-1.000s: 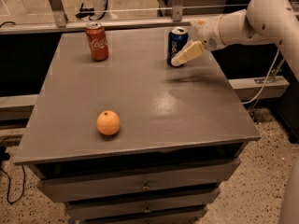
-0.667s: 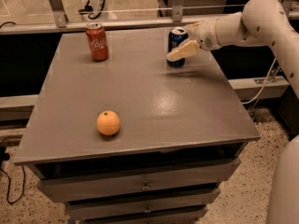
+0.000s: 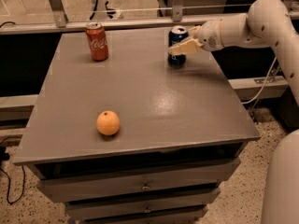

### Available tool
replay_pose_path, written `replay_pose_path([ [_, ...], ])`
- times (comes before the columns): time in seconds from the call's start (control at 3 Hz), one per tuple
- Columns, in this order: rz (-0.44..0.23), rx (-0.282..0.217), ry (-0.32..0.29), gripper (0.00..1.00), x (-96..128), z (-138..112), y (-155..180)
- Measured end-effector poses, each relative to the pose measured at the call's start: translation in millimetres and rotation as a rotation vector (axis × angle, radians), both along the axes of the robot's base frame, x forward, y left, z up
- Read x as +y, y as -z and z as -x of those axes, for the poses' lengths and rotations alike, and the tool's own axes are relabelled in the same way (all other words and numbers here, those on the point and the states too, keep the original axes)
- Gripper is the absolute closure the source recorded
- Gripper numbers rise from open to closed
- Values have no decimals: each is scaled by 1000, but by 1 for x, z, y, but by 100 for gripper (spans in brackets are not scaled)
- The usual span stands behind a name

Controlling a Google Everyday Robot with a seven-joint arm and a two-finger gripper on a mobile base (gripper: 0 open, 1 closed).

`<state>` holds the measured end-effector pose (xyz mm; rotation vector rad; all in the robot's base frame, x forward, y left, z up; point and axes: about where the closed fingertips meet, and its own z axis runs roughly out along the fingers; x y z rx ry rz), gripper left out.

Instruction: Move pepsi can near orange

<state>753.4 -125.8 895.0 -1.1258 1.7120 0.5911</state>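
Note:
The pepsi can (image 3: 176, 59), dark blue with a silver top, stands upright at the back right of the grey table (image 3: 140, 92). My gripper (image 3: 180, 45) reaches in from the right and is at the can, with its cream-coloured front part lying across the can's middle. The far side of the can is hidden. The orange (image 3: 108, 122) sits alone near the front left of the table, far from the can.
A red cola can (image 3: 97, 41) stands upright at the back left of the table. A metal rail (image 3: 140, 21) runs behind the table's back edge. Drawers (image 3: 140, 185) sit below the tabletop. My white arm (image 3: 261, 22) crosses the right side.
My gripper has moved up and left, from the can's lower right side to across its front. The can, the orange and the red can stay in place.

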Motion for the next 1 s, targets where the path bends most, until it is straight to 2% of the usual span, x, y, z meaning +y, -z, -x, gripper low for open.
replay_pose_path([
  [0.33,-46,-39,-75,88,-5,26,-29],
  [0.67,-46,-35,-84,100,-1,26,-26],
  [1.0,-46,-35,-84,100,-1,26,-26],
])
